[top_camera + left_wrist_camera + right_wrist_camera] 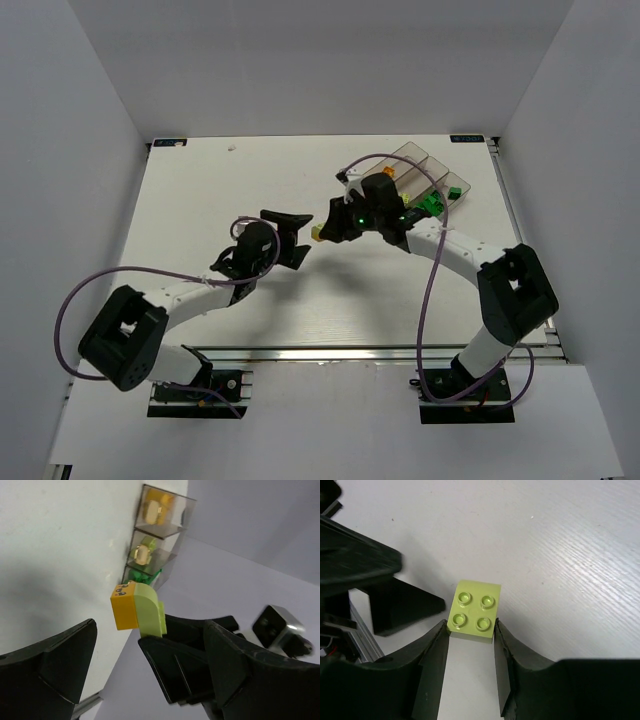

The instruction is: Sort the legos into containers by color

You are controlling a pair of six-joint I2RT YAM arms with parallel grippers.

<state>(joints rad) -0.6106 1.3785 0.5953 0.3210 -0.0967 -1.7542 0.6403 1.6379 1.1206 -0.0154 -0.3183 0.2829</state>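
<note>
Right pincer: your right pincer (pixel 470 632) is closed narrowly on a pale lime brick (pixel 474 611). The studs face its camera, and the brick appears lifted off the white surface (pixel 560 555).
Stuck pair: the left wrist view shows an orange-yellow brick (pixel 124 612) joined to that lime one. The two colours cannot be binned as they are.
Left pincer: your left pincer (pixel 288 238) stands wide and holds nothing, with its jaws either side of the pair and not touching it.
Why held so: the pair hangs between your two arms over the middle of the surface. This looks like a set-up for pulling the bricks apart, one pincer on each.
Bins: three clear smoky bins (pixel 432 172) sit joined at the far right, well apart from the pair.
Bin contents: seen from the left wrist, the farthest bin (pixel 182 511) holds orange-yellow bricks. The middle bin (pixel 169 555) holds a pale lime piece, perhaps with something yellowish. The nearest bin (pixel 131 571) holds dark green bricks (pixel 146 575).
Next: you will likely need to grip the orange-yellow brick alone.
</note>
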